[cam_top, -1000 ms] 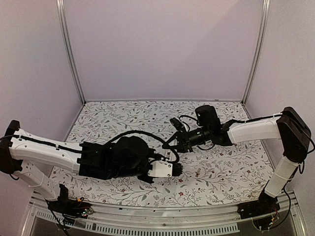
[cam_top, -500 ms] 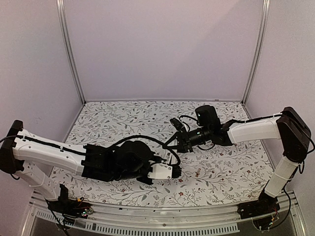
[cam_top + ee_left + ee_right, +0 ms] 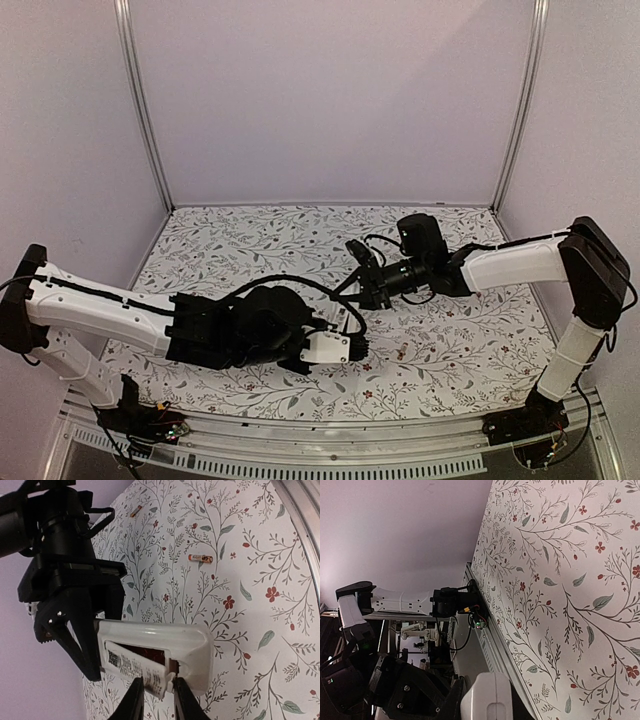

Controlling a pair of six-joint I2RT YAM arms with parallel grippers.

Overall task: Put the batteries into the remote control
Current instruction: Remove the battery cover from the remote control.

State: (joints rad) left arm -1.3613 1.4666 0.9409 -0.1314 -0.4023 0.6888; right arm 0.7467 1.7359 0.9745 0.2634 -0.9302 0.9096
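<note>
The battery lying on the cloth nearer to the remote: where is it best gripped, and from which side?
Grip the battery across the middle of its barrel, coming straight down from above, one finger on each long side. It lies flat on the cloth with nothing touching it, so both sides are free; pushed from the side, the round barrel would probably roll.

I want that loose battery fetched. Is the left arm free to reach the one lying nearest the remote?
Probably not yet: its hand is pinching the cover of the remote. The battery itself lies bare on the cloth.
</note>
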